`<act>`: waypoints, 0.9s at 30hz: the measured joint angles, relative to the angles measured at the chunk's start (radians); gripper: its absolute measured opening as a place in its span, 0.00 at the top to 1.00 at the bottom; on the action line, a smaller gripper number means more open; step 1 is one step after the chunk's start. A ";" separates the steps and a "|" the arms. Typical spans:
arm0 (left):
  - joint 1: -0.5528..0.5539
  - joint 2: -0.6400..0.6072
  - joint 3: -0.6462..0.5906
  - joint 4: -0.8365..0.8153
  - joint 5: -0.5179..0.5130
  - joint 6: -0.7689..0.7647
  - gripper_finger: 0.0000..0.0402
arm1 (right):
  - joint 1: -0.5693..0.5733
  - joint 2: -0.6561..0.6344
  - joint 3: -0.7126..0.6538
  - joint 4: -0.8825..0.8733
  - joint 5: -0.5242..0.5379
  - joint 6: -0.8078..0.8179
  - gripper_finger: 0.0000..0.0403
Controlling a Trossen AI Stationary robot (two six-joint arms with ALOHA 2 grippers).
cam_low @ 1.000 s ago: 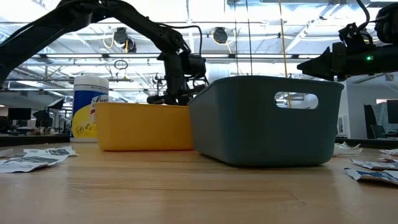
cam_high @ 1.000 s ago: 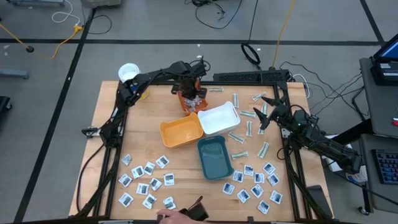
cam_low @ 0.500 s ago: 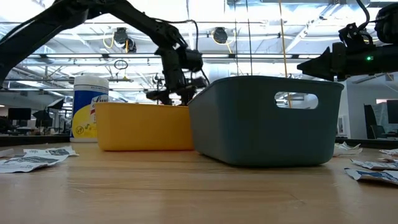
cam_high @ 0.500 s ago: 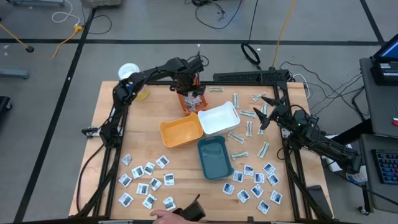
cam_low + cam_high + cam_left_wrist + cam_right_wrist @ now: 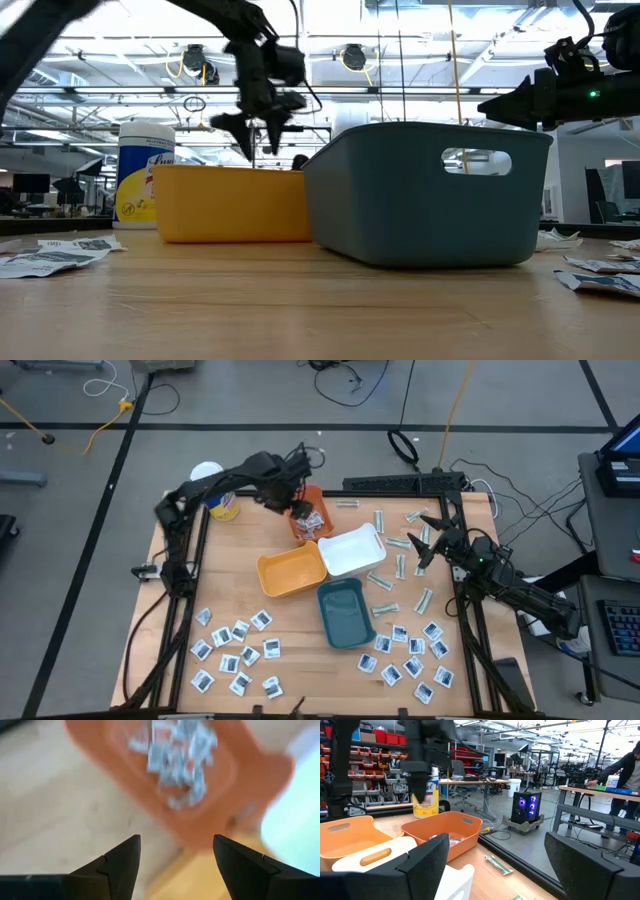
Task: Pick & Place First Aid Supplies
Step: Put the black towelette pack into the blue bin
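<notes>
The first aid supplies lie scattered. White square sachets sit at the near left (image 5: 235, 650) and the near right (image 5: 410, 655), and pale strips (image 5: 385, 525) at the far right. A heap of sachets (image 5: 175, 760) lies in the red-orange tray (image 5: 310, 515). My left gripper (image 5: 285, 485) hangs open above that tray's far left side, pointing down, with nothing between its fingers (image 5: 175, 855). My right gripper (image 5: 425, 540) waits open and level at the table's right side, also empty (image 5: 495, 865).
A yellow-orange tray (image 5: 290, 572), a white tray (image 5: 352, 550) and a teal tray (image 5: 346, 612) stand close together mid-table. A white-lidded canister with a yellow label (image 5: 215, 495) stands at the far left. Bare wood lies between the trays and the near sachets.
My left gripper has opened over the red-orange tray, then risen and drawn toward the table's far left, rolling a little. The sachets stay heaped in the tray. A person's hand at the near edge has pulled back almost out of view.
</notes>
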 joint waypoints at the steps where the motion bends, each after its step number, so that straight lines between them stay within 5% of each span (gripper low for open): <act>1: -0.017 -0.043 -0.054 0.009 0.000 0.000 0.36 | 0.000 0.000 0.000 0.000 0.000 0.000 0.20; 12: -0.269 -0.447 -0.577 0.063 0.012 -0.143 0.33 | 0.000 0.000 0.000 0.000 0.000 0.000 0.20; 27: -0.681 -0.737 -0.916 0.039 0.087 -0.472 0.32 | 0.000 0.000 0.000 0.000 0.000 0.000 0.20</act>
